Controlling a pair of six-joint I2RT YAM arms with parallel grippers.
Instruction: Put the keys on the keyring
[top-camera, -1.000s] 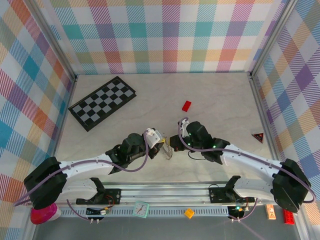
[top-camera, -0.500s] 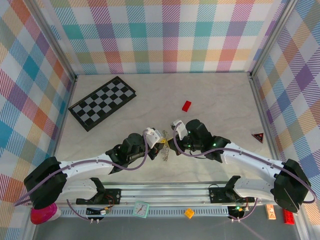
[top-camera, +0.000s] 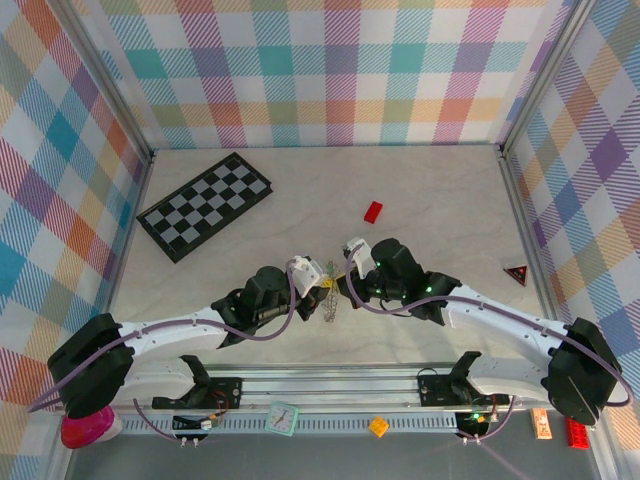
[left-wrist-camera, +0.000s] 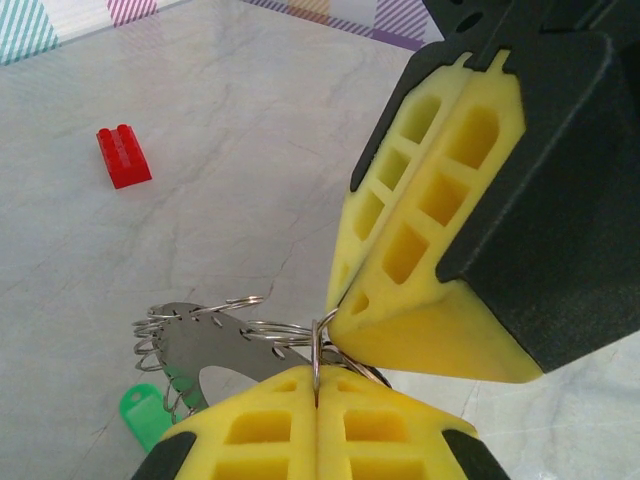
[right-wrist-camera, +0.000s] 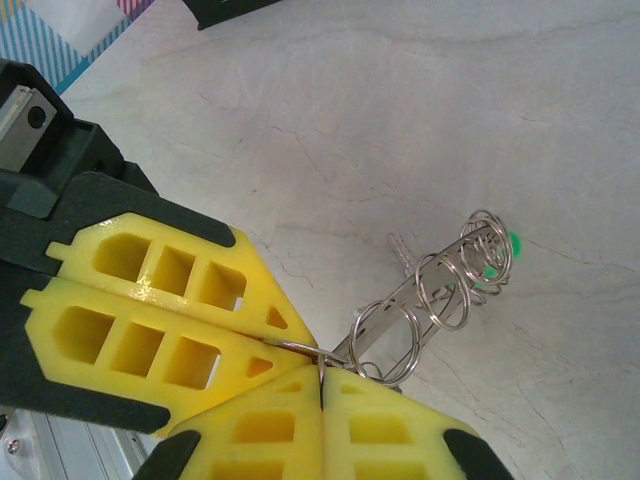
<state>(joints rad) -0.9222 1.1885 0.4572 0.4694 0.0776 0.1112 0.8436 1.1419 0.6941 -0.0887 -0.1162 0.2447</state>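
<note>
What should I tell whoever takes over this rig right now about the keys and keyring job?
Grippers: the left gripper is shut, pinching a wire ring of the keyring. The right gripper is shut, tip to tip with it, apparently on the same ring.
Keyring: a flat metal strip carrying several wire rings, held between both grippers over the table.
Keys: the green-headed key sits at the strip's far end; I cannot tell whether it is threaded.
Done: both arms grip the keyring.
Left: thread the keys on and check.
</note>
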